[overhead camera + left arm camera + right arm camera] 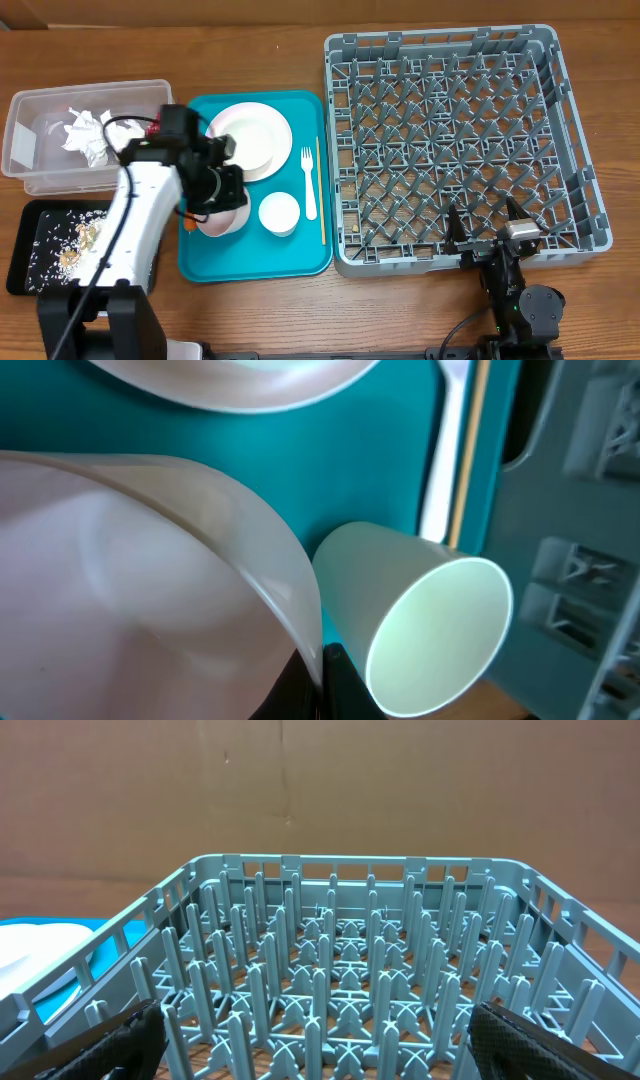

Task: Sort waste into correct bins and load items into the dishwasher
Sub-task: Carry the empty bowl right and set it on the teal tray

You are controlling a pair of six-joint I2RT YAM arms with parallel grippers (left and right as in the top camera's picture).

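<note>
My left gripper (222, 205) hangs over the teal tray (300, 262), shut on the rim of a pale pink-white bowl (226, 222). In the left wrist view the bowl (130, 590) fills the left side, its thin rim pinched between the black fingers (345, 685). A small white cup (279, 212) stands just right of it, also in the wrist view (430, 630). A round plate (250, 140), a white fork (308, 185) and a thin wooden stick (320, 190) lie on the tray. My right gripper (490, 235) is open at the front edge of the grey dish rack (460, 150), holding nothing.
A clear tub (30, 150) at the left holds crumpled white napkins (88, 135). Below it a black tray (25, 250) holds rice grains and beige scraps (75, 245). The rack (340, 980) fills the right wrist view with upright pegs.
</note>
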